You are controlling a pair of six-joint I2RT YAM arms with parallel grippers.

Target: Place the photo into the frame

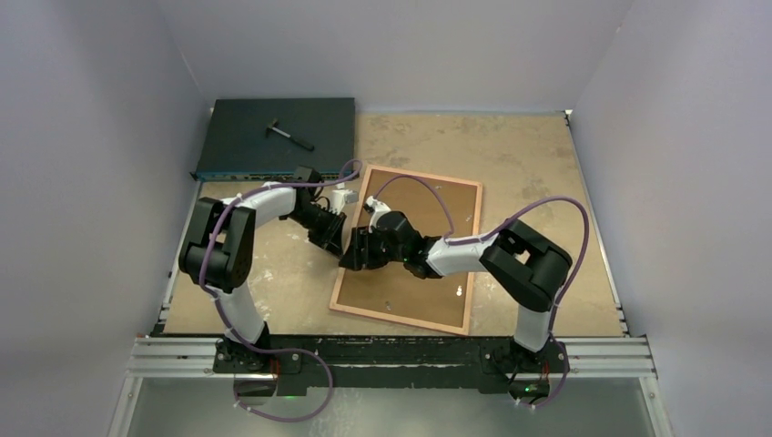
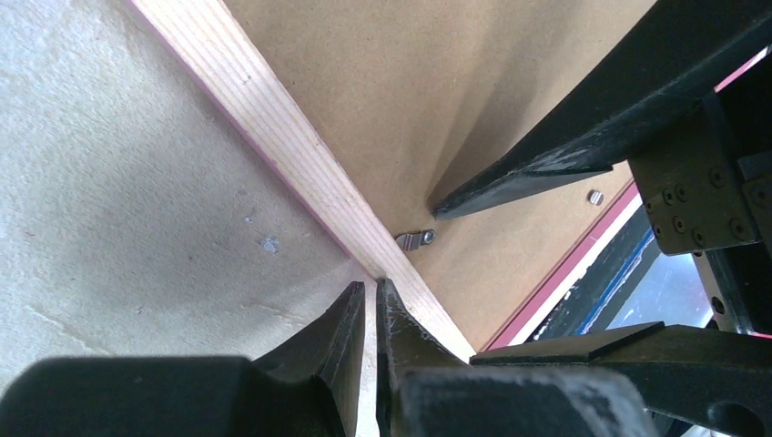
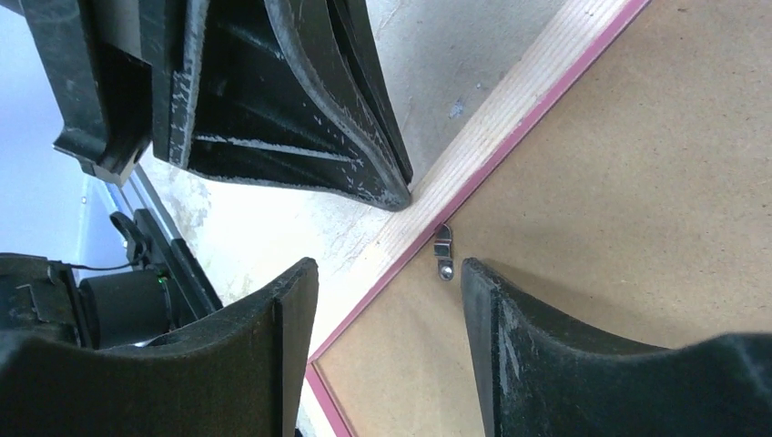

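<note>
The frame [image 1: 428, 176] lies face down in the middle of the table, its pale wooden back up, with a brown backing board [image 1: 401, 296] filling it. The photo does not show in any view. My left gripper [image 1: 339, 244] is shut, and its tips [image 2: 369, 289] rest against the frame's left rail [image 2: 273, 127]. My right gripper [image 1: 353, 258] hangs open just above the same rail [image 3: 510, 118]; one finger is over the rail and the other over the board. Nothing is between them. A small metal clip [image 3: 443, 250] on the board lies just ahead of them.
A dark flat electronics box [image 1: 273, 137] lies at the back left with a black-handled hammer on top. Grey walls close in the table on three sides. A metal rail [image 1: 391, 355] runs along the near edge by the arm bases.
</note>
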